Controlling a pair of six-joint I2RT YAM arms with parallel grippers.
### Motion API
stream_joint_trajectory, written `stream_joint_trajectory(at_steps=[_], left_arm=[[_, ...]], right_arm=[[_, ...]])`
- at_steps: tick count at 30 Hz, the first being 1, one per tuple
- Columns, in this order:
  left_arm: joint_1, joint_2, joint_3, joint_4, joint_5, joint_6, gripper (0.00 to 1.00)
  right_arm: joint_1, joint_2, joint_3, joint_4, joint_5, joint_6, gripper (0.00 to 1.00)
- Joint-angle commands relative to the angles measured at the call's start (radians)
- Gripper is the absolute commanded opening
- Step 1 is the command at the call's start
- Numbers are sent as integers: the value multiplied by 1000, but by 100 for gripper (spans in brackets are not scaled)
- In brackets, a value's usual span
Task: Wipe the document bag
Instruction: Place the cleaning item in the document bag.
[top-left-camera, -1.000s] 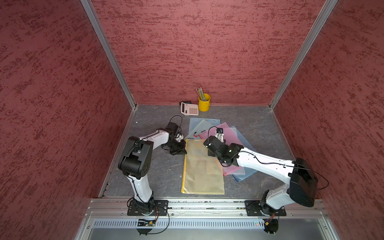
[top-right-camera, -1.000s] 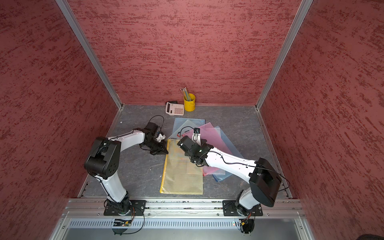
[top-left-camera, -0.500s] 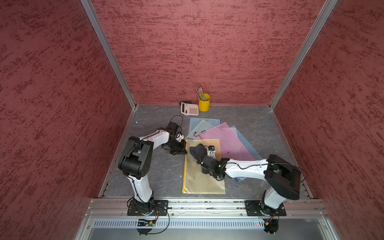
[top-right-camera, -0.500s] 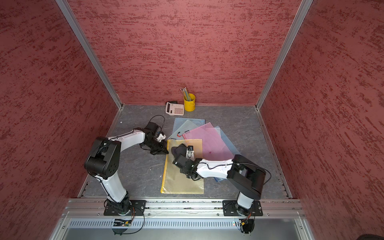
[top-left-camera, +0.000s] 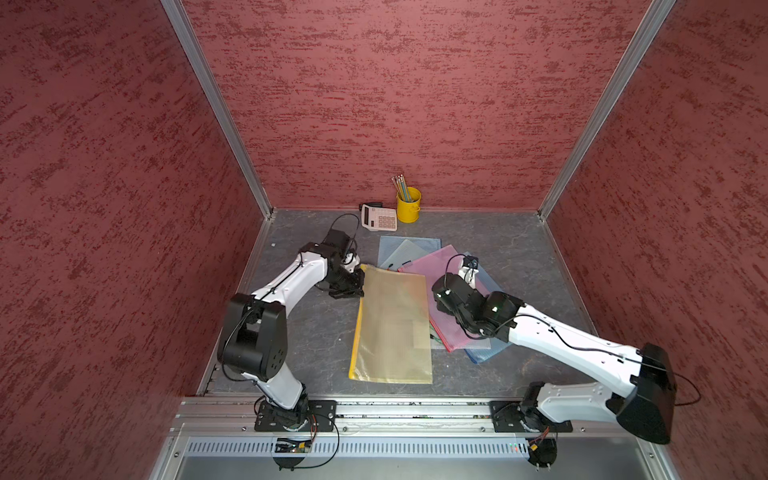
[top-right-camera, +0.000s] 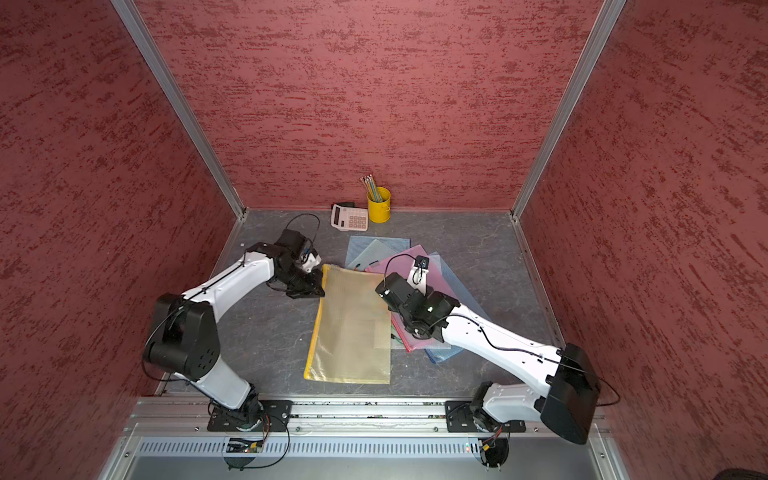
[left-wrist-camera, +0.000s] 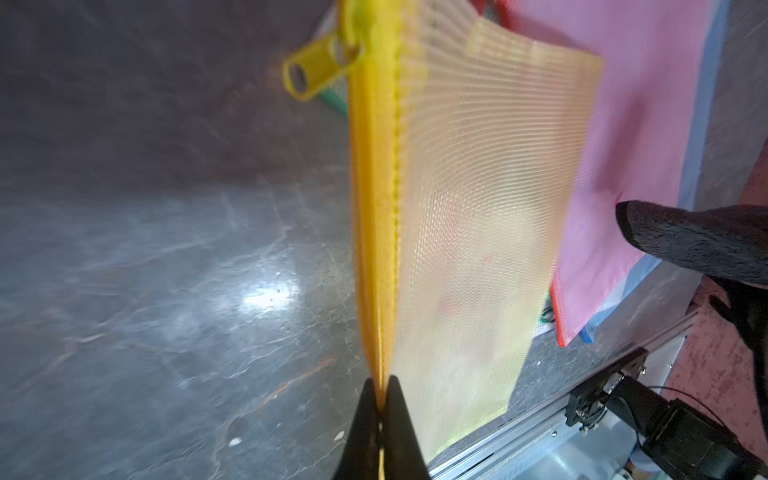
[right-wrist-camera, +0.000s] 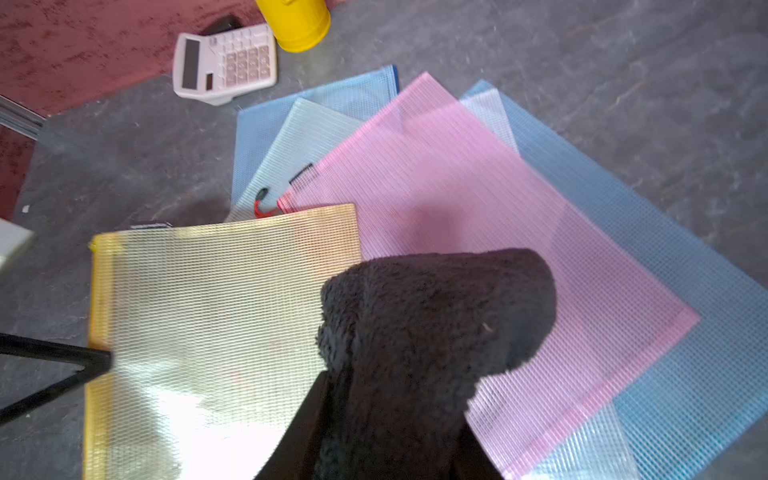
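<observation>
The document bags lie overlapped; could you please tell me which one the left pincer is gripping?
The yellow bag, pinched at its zipper edge by the left pincer; the pink bag and blue bags lie ungripped.

Document bag (top-left-camera: 390, 328) lies left of the stacked folders (top-left-camera: 440, 266) (overlapping them, seemingly); calculator (top-left-camera: 379, 217) and cup (top-left-camera: 408, 205) behind.

L gripper (top-right-camera: 313, 286) at far-left corner of yellow bag (top-right-camera: 349, 328) on grey table (top-right-camera: 266, 332); R gripper (top-right-camera: 384, 293) at its right edge, over pink bag (top-right-camera: 405, 259). Calculator (top-right-camera: 350, 217), pencil cup (top-right-camera: 379, 205) at back wall.
</observation>
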Motion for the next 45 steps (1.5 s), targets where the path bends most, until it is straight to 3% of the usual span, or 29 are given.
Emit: stream_joint_trajectory(at_steps=[1, 5, 9, 12, 17, 23, 25, 30, 33, 37, 39, 45], left_arm=[[74, -70, 110, -239, -154, 101, 0], [142, -122, 272, -390, -287, 128, 0], [133, -93, 473, -569, -485, 128, 0], [48, -46, 629, -695, -665, 98, 0], [-189, 58, 677, -794, -757, -38, 0], [-418, 222, 540, -698, -668, -229, 4], [-475, 267, 523, -652, -616, -266, 18], [-545, 347, 541, -461, -382, -263, 39], [-545, 369, 544, -380, -293, -256, 54], [-497, 326, 518, -304, -292, -220, 69], [-423, 270, 486, -285, -285, -192, 75], [-66, 156, 326, -248, -226, -38, 87]], right_arm=[[-36, 55, 3, 41, -24, -138, 35], [-84, 59, -12, 102, -82, -217, 35], [-137, 49, -31, 137, -125, -275, 36], [-167, 39, -45, 156, -150, -298, 36], [-197, 15, -92, 188, -178, -305, 36], [-229, -51, -149, 183, -171, -293, 36], [-239, -84, -162, 170, -160, -287, 36], [-273, -140, -181, 136, -151, -297, 36], [-281, -147, -174, 121, -151, -306, 37], [-284, -144, -154, 116, -170, -322, 37], [-283, -132, -136, 124, -202, -337, 37], [-212, -56, -47, 146, -260, -367, 37]])
